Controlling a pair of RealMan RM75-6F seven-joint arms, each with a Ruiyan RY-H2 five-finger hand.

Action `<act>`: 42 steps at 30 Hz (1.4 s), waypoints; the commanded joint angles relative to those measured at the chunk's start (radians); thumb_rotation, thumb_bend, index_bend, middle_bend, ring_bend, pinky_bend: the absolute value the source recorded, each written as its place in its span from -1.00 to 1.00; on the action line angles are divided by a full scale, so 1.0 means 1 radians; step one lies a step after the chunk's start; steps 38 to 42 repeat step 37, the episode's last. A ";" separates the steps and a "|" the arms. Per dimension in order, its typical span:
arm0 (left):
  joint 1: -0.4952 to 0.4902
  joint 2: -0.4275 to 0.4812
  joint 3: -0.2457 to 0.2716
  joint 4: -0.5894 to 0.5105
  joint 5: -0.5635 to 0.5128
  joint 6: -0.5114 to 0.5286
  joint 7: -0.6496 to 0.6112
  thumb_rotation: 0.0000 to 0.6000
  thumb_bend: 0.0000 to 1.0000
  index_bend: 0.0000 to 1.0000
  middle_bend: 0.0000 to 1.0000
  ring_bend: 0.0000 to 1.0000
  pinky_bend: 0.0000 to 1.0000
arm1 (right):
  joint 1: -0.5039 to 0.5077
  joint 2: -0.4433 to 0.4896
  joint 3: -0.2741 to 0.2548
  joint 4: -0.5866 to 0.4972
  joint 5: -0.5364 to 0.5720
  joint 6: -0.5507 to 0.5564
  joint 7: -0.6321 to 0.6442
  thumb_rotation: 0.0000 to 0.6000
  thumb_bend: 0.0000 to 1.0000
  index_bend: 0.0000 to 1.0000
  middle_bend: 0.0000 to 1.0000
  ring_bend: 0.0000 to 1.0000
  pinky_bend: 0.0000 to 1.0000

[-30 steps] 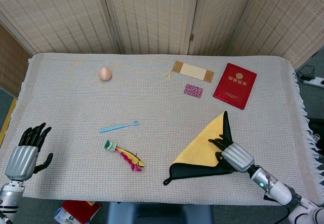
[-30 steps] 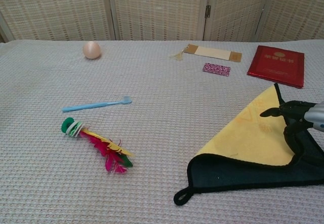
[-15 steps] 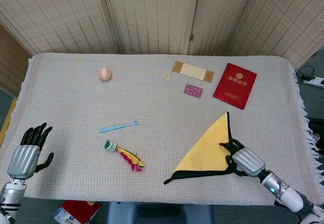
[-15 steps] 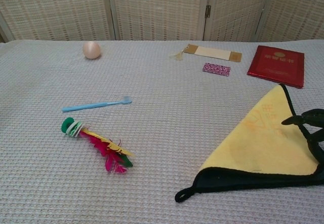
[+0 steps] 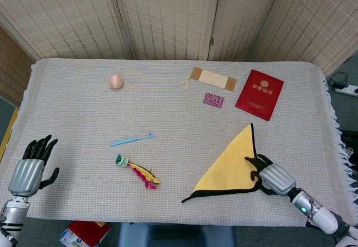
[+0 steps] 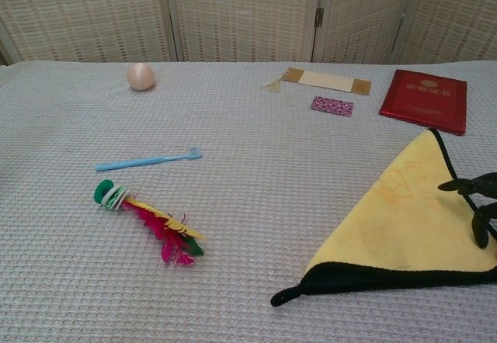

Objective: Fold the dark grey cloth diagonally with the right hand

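Note:
The dark grey cloth [image 5: 232, 166] lies flat at the front right of the table, folded into a triangle. Its yellow inner face is up and a dark rim runs along its front and right edges [image 6: 404, 219]. A small loop sticks out at its left tip. My right hand [image 5: 271, 177] is over the triangle's right corner, fingers [image 6: 477, 203] spread and pointing down onto the cloth's edge, gripping nothing that I can see. My left hand [image 5: 31, 166] hovers off the table's front left corner, fingers apart and empty; the chest view does not show it.
A blue toothbrush [image 5: 132, 140] and a feathered shuttlecock [image 5: 137, 171] lie left of the cloth. Further back are a peach ball [image 5: 116, 81], a bookmark [image 5: 212, 79], a small patterned card [image 5: 213, 100] and a red booklet [image 5: 259, 94].
My right hand drew the upper layer rightward and down, so the dark underside showing a second ago is now covered; the triangle lies flat. The hand has slid slightly towards the table's front right.

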 commanded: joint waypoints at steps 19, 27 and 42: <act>-0.002 0.000 0.004 -0.002 0.007 0.000 0.001 0.88 -0.05 -1.00 -1.00 -1.00 -1.00 | -0.082 0.167 0.046 -0.231 0.017 0.186 -0.012 1.00 0.01 -0.78 -1.00 -1.00 -1.00; 0.004 0.013 0.013 -0.024 0.017 0.008 0.016 0.88 -0.02 -1.00 -1.00 -1.00 -1.00 | -0.266 0.208 0.182 -0.392 0.195 0.448 -0.253 1.00 0.01 -1.00 -1.00 -1.00 -1.00; 0.016 0.025 0.026 -0.046 0.047 0.036 0.020 0.89 -0.02 -1.00 -1.00 -1.00 -1.00 | -0.359 0.271 0.175 -0.503 0.227 0.466 -0.297 1.00 0.01 -1.00 -1.00 -1.00 -1.00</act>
